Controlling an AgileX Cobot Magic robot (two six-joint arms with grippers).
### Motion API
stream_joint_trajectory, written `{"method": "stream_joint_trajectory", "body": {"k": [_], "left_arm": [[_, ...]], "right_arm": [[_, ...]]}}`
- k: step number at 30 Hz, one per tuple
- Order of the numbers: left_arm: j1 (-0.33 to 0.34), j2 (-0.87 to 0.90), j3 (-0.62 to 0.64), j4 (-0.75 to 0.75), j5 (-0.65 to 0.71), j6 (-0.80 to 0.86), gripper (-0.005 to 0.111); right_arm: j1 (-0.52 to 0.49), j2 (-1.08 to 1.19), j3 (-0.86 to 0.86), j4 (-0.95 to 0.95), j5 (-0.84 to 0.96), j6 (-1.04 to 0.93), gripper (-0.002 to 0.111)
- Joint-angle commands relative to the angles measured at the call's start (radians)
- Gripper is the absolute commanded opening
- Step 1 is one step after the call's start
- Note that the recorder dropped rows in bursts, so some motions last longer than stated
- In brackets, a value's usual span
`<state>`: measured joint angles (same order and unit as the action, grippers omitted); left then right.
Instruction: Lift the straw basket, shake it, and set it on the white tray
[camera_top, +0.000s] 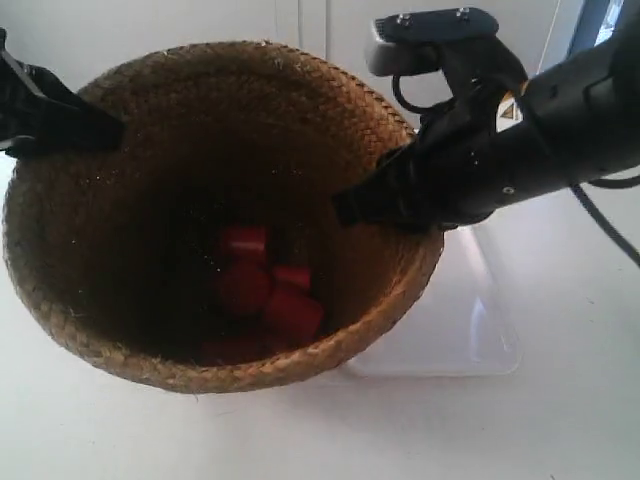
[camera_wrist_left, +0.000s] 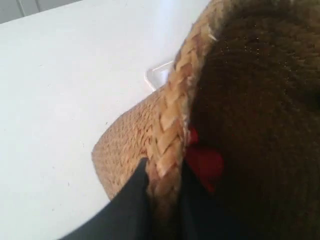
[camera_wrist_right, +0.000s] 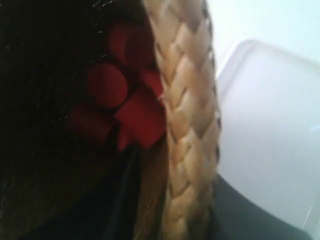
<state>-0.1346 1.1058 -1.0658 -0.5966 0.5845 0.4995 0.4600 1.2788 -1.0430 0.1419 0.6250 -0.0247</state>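
Evidently light for its bulk and only half stiff: large brown braided-straw basket (camera_top: 110, 320), round flared rim, walls likely to flex under a one-sided pull. Carries a few loose red blocks (camera_top: 268, 288) at the bottom, so probably rattles and shifts its weight when shaken. Rough weave, hardly slippery; not fragile, yet apt to crush under a hard pinch. Best taken at the thick plaited rim, on two opposite sides, one finger inside and one outside.

Gripped in just that way: left pincer (camera_wrist_left: 165, 175) clamped across the rim, dark fingers either side of the braid; right pincer (camera_wrist_right: 177, 200) likewise closed on the opposite stretch of rim, straddling the plait. Hangs between the two, tilted with its mouth toward the exterior camera, seemingly raised off the white desk (camera_top: 560, 430), though not certain from these views. Covers part of the flat white rectangular tray (camera_top: 485, 335), just beside the right pincer's stretch of rim and on the far side of the basket from the left pincer.
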Motion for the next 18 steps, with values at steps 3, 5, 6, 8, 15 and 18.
{"method": "stream_joint_trajectory", "body": {"k": [3,5,6,8,15,18], "left_arm": [[-0.006,-0.045,-0.029,-0.039,-0.070,0.002,0.000],[-0.006,-0.034,-0.029,-0.030,-0.065,0.002,0.000],[-0.006,-0.029,-0.029,-0.027,-0.058,0.002,0.000],[-0.006,-0.015,-0.029,-0.016,-0.040,0.002,0.000],[-0.006,0.012,-0.005,-0.002,-0.028,0.002,0.000],[-0.006,0.012,0.019,-0.002,-0.035,0.002,0.000]], "right_arm": [[-0.002,-0.049,-0.038,-0.026,-0.020,-0.016,0.000],[-0.002,-0.029,-0.038,-0.026,-0.003,-0.016,0.000],[-0.002,-0.022,-0.038,-0.026,-0.003,-0.014,0.000],[-0.002,-0.012,-0.038,-0.037,-0.003,0.002,0.000],[-0.002,0.032,-0.038,-0.051,-0.003,0.002,0.000],[-0.002,0.045,-0.038,-0.051,-0.005,0.004,0.000]]}}
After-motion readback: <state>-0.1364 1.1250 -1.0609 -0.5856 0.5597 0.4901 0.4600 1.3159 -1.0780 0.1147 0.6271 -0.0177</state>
